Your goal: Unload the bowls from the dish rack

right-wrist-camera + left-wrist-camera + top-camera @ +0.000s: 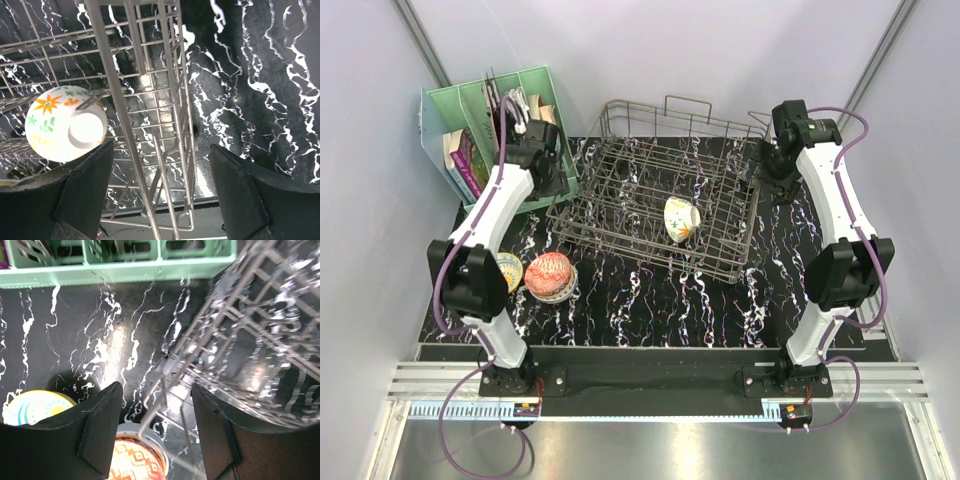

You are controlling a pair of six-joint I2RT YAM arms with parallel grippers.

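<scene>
One floral bowl, seemingly last in the dish rack, waits while the right end effector, agape like the left end effector, closes on the rack's right rim.

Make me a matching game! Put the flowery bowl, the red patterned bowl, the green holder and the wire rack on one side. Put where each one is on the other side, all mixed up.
Things:
1. flowery bowl
2. red patterned bowl
3. green holder
4. wire rack

Places:
A. back left corner of the table
B. middle of the table
C. inside the rack
D. on the table, outside the rack, near the front left

Pairs: 1-C, 2-D, 3-A, 4-B
</scene>
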